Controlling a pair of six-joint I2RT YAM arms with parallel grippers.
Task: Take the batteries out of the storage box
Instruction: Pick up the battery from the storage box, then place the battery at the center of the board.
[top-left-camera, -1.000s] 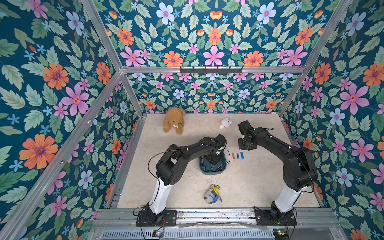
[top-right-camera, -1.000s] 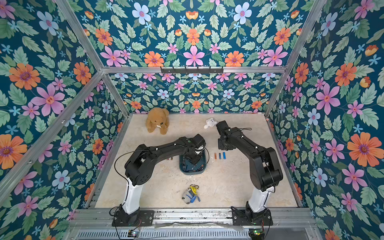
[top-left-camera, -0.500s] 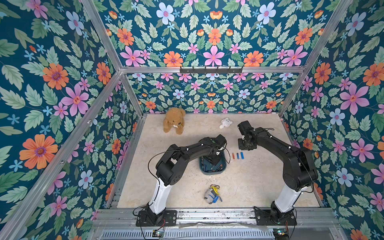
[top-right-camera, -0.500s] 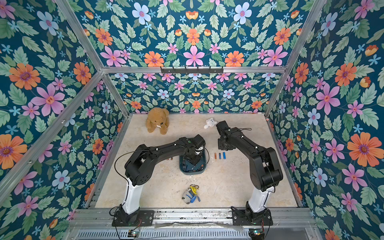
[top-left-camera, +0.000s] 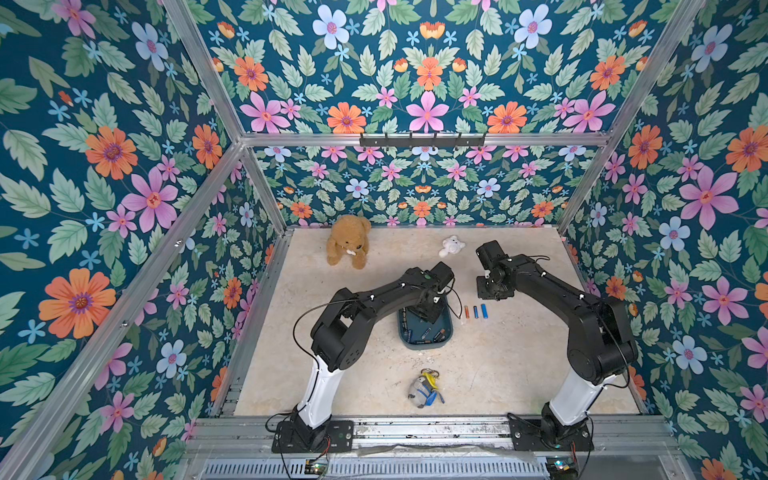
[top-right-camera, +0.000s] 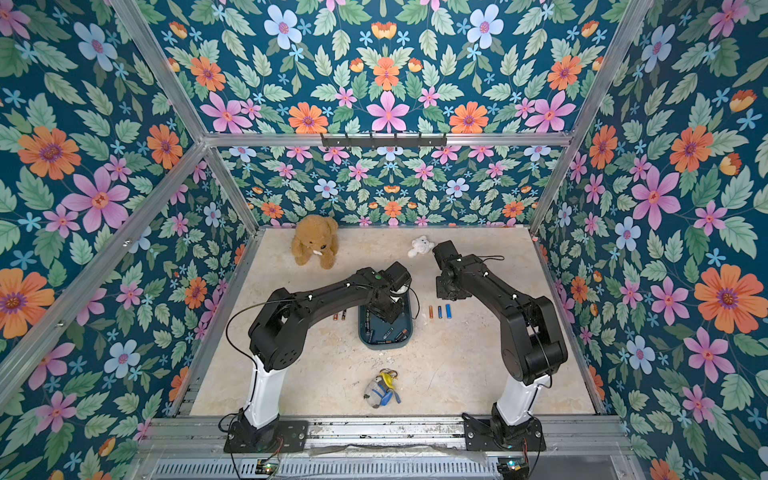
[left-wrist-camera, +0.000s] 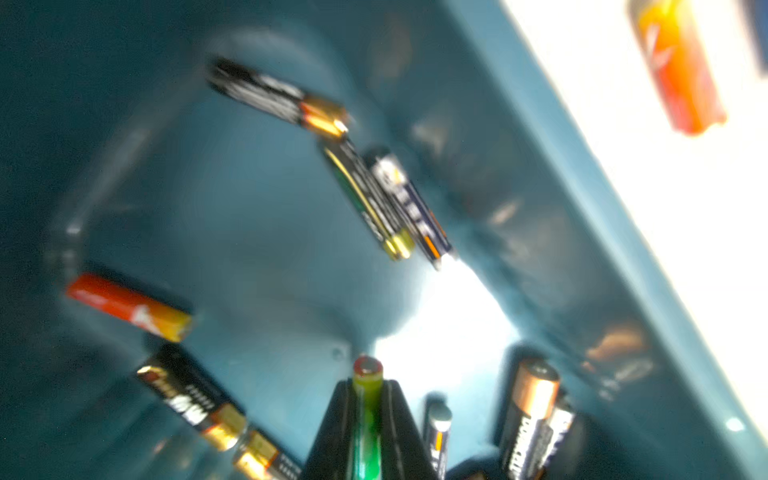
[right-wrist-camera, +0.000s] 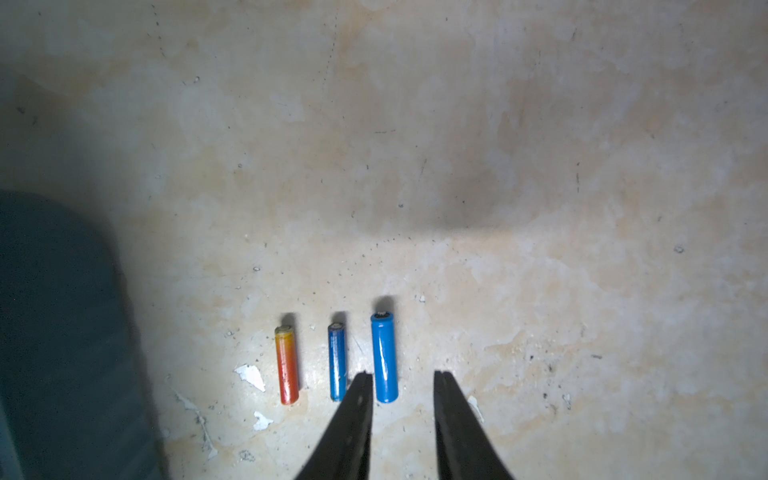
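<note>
Both top views — high at front, looking down on whole table (top-left-camera: 519, 365). Left wrist close inside storage box (left-wrist-camera: 561, 187); right wrist low over table beside it.

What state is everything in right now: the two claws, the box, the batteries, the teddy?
storage box: on the table, holding loose batteries.
left gripper: shut on a green battery, down in the storage box.
right gripper: open, empty, above the table.
row of three batteries: out on the table, lying side by side, apart.
teddy bear: sitting upright.
</note>
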